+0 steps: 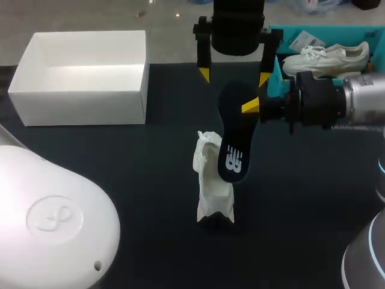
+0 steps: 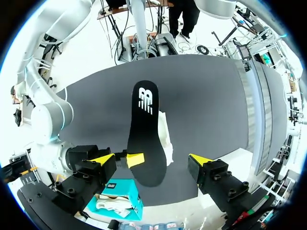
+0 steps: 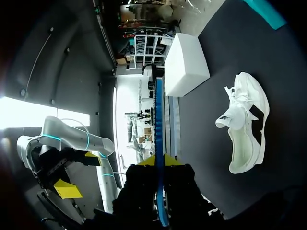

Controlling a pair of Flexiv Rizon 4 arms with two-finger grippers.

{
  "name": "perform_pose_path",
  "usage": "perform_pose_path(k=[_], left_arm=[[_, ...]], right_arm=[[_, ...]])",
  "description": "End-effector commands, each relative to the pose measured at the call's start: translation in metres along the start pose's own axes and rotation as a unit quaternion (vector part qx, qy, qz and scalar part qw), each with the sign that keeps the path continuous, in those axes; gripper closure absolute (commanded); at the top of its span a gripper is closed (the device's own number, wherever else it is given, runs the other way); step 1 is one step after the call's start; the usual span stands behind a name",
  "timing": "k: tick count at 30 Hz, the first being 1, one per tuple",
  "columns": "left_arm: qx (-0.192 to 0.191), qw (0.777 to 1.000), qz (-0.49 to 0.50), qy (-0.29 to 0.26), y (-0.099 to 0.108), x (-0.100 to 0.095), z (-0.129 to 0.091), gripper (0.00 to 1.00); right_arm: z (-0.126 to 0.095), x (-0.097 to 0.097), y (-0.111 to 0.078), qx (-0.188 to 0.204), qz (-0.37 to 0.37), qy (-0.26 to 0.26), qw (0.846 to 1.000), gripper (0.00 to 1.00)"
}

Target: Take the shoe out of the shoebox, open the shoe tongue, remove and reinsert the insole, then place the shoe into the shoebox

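Overhead, your right gripper (image 1: 251, 107) pinches the black, logo-printed insole (image 1: 233, 135) above the white shoe (image 1: 212, 180); your left gripper (image 1: 233, 75) hangs wide open

You have a dark table (image 1: 120, 180) filling most of the frame. At upper left an open white shoebox (image 1: 78, 107) sits on it. Near the middle rests a white shoe (image 1: 212, 192), well apart from the shoebox. At upper right stands a teal box (image 1: 277, 84).
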State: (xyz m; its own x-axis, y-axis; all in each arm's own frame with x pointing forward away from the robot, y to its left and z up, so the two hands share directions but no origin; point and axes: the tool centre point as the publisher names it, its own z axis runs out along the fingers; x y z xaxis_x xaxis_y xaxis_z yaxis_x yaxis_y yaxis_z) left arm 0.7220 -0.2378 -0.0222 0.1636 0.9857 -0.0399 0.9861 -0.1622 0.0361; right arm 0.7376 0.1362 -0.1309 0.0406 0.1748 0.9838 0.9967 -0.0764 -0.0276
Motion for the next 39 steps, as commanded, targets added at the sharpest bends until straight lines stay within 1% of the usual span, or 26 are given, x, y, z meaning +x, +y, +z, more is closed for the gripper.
perform_pose_path(k=[1,9,12,14,15,17,18,19,21,23,24,25,26,29,35,38,39], left_arm=[[-0.008,1.0,-0.006,-0.015,-0.004,0.006,0.004,0.0],[-0.011,1.0,-0.009,-0.019,-0.005,0.006,0.004,0.0],[-0.013,0.999,-0.012,-0.031,-0.005,0.006,0.004,0.0],[-0.014,0.998,-0.014,-0.052,-0.006,0.006,0.003,0.0],[-0.019,0.997,-0.013,-0.074,-0.007,0.007,0.002,0.0],[-0.022,0.986,-0.033,-0.164,-0.008,0.012,-0.004,0.0],[-0.033,0.978,-0.042,-0.202,-0.008,0.016,-0.007,0.0],[-0.045,0.967,-0.048,-0.246,-0.009,0.022,-0.01,0.0],[-0.055,0.94,-0.069,-0.329,-0.01,0.031,-0.014,0.0],[-0.062,0.912,-0.085,-0.396,-0.011,0.042,-0.019,0.0],[-0.052,0.894,-0.09,-0.435,-0.011,0.046,-0.021,0.0],[-0.039,0.882,-0.092,-0.461,-0.011,0.05,-0.023,0.0],[-0.037,0.874,-0.094,-0.475,-0.012,0.053,-0.024,0.0],[-0.037,0.874,-0.094,-0.475,-0.012,0.053,-0.024,0.0],[-0.037,0.874,-0.094,-0.475,-0.012,0.053,-0.024,0.0],[-0.037,0.874,-0.094,-0.475,-0.012,0.053,-0.024,0.0],[-0.068,0.87,-0.087,-0.481,-0.01,0.053,-0.017,0.0]], right_arm=[[0.001,-0.003,-0.003,-0.009,0.0,0.009,1.0,1.0],[-0.001,-0.002,-0.003,-0.011,0.001,0.016,1.0,1.0],[-0.001,-0.003,-0.004,-0.009,0.002,0.017,1.0,1.0],[-0.002,-0.003,-0.004,-0.008,0.003,0.018,1.0,1.0],[-0.002,-0.003,-0.004,-0.007,0.003,0.019,1.0,1.0],[-0.004,-0.002,-0.005,-0.005,0.005,0.027,1.0,1.0],[-0.006,0.0,-0.005,-0.005,0.004,0.029,1.0,1.0],[-0.008,0.002,-0.005,-0.005,0.002,0.034,0.999,1.0],[-0.013,0.006,-0.006,-0.006,0.0,0.042,0.999,1.0],[-0.016,0.01,-0.007,-0.006,-0.004,0.048,0.999,1.0],[-0.017,0.012,-0.007,-0.005,-0.008,0.049,0.999,1.0],[-0.018,0.014,-0.007,-0.005,-0.01,0.05,0.999,1.0],[-0.019,0.015,-0.006,-0.005,-0.011,0.05,0.999,1.0],[-0.02,0.016,-0.006,-0.003,-0.015,0.05,0.999,1.0],[-0.019,0.008,-0.007,0.004,-0.008,0.041,0.999,1.0],[-0.019,0.008,-0.008,0.006,-0.004,0.042,0.999,1.0],[-0.02,0.01,-0.009,0.007,-0.004,0.044,0.999,1.0]])
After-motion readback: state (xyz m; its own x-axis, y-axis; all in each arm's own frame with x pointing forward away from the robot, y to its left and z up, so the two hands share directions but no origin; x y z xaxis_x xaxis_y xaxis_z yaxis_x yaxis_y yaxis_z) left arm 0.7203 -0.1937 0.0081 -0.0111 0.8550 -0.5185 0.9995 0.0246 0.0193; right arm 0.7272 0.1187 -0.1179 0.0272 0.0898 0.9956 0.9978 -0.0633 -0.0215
